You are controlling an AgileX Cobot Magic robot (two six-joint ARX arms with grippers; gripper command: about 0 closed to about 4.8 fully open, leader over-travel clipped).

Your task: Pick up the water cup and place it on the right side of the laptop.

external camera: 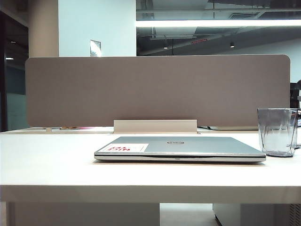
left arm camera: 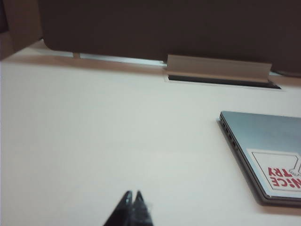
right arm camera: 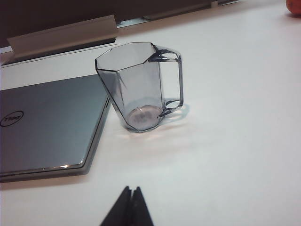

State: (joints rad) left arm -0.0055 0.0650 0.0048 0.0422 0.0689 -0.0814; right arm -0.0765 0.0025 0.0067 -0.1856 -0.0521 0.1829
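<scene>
A dim office room sits behind the scene, with a long bright ceiling light (external camera: 216, 22) running under exposed dark ducts and a pale wall at the back left. Across the far edge of the surface (external camera: 47, 160) stands a wide grey-brown divider panel (external camera: 155, 89) with rounded upper corners, and at its foot, in the middle, a low pale cable-tray flap (external camera: 155, 126) is raised.

The surface itself is a broad, off-white desktop, mostly bare on its left half. Near its centre lies the laptop (external camera: 178, 148), closed and flat, silver-grey, with a small round logo on the lid and a white sticker (external camera: 127, 148) with red print toward its left corner.

Just beside the laptop's right edge, apart from it by a narrow gap, stands the water cup (external camera: 277, 132): upright, see-through grey-blue, faceted, empty, its thin angular handle turned away from the laptop. The right wrist view shows it resting on the surface with nothing touching it.

The left gripper (left arm camera: 132, 197) hangs over the bare left part of the surface, its dark fingertips pressed together and holding nothing. The right gripper (right arm camera: 131, 192) is likewise closed and empty, above the surface on the near side of the cup and well apart from it.
</scene>
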